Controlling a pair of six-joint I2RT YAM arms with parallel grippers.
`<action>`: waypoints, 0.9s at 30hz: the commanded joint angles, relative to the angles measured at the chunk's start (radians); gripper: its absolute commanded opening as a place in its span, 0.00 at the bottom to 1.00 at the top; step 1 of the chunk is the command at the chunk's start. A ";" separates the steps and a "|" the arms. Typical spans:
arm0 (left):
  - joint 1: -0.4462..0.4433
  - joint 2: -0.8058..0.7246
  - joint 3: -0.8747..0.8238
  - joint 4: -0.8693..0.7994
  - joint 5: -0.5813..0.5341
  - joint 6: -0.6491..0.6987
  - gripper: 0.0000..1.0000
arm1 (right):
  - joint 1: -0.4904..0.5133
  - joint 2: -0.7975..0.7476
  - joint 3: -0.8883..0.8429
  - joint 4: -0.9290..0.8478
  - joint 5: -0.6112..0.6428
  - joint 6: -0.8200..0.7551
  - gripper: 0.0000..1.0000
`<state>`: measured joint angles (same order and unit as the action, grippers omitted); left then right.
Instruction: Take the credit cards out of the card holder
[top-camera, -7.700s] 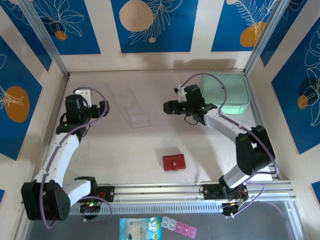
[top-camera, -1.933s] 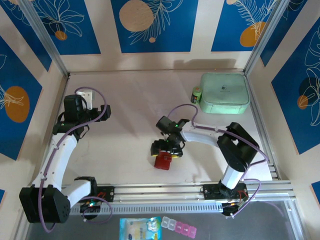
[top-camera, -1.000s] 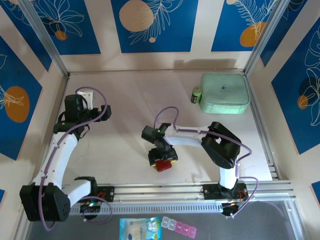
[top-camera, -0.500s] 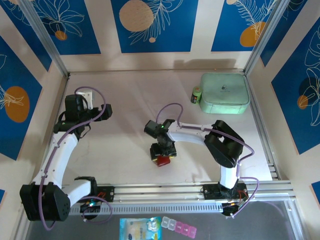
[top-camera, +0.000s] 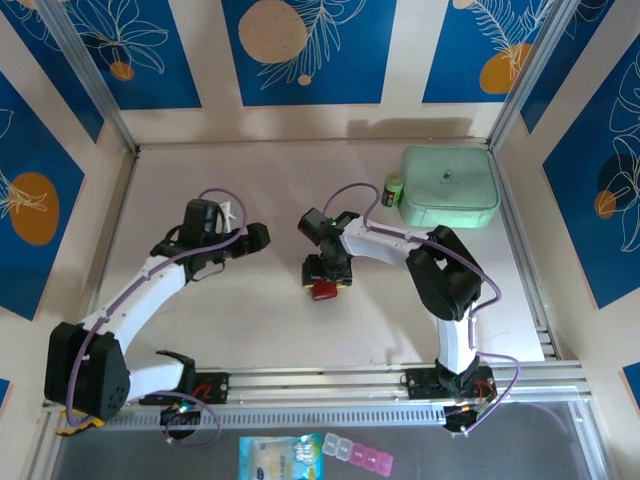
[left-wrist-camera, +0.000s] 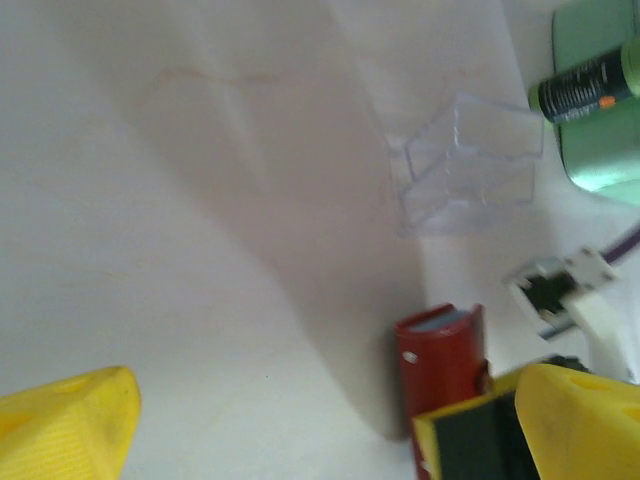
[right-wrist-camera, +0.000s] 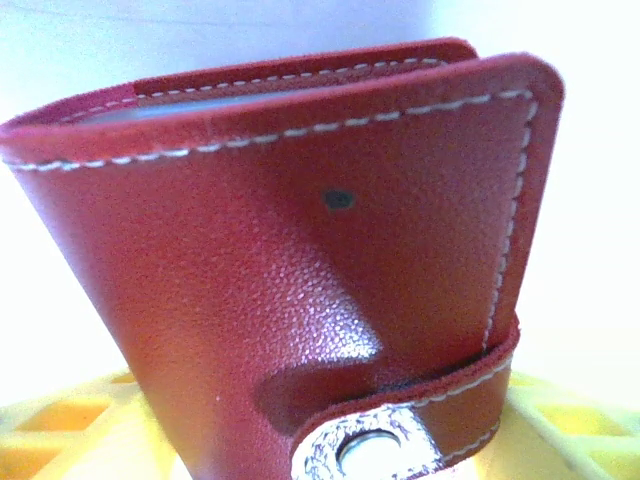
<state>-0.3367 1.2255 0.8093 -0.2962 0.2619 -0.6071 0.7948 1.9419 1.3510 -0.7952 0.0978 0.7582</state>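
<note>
The card holder (top-camera: 322, 290) is a small red folded wallet, snapped closed. My right gripper (top-camera: 326, 272) is shut on it near the middle of the table. In the right wrist view the card holder (right-wrist-camera: 300, 250) stands between my yellow fingers (right-wrist-camera: 60, 430), with its snap tab (right-wrist-camera: 375, 450) fastened. The credit cards are hidden inside it. My left gripper (top-camera: 258, 236) hangs open just left of the holder. In the left wrist view the card holder (left-wrist-camera: 440, 350) stands beside my right-hand finger (left-wrist-camera: 570, 415), and nothing lies between the fingers of my left gripper (left-wrist-camera: 300, 440).
A big mint green case (top-camera: 448, 186) sits at the back right with a small dark bottle (top-camera: 393, 190) against its left side. A clear plastic sleeve (left-wrist-camera: 470, 165) lies on the table beyond the holder. The frame rail (top-camera: 320, 382) runs along the near edge.
My left arm has swung right, from the far left of the table to just beside the holder. My right gripper has carried the card holder a little farther from the near edge.
</note>
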 joint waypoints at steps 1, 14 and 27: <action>-0.082 0.039 -0.015 0.058 -0.034 -0.109 0.95 | -0.002 0.032 0.018 -0.008 -0.022 0.001 0.70; -0.210 0.244 -0.022 0.285 0.097 -0.275 0.79 | -0.031 -0.122 -0.048 0.000 -0.081 0.012 0.81; -0.284 0.334 -0.098 0.476 0.080 -0.485 0.41 | -0.118 -0.199 -0.091 -0.003 -0.119 -0.104 0.59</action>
<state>-0.6121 1.5429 0.7395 0.1184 0.3401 -1.0138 0.6746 1.7393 1.2652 -0.7929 0.0200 0.7025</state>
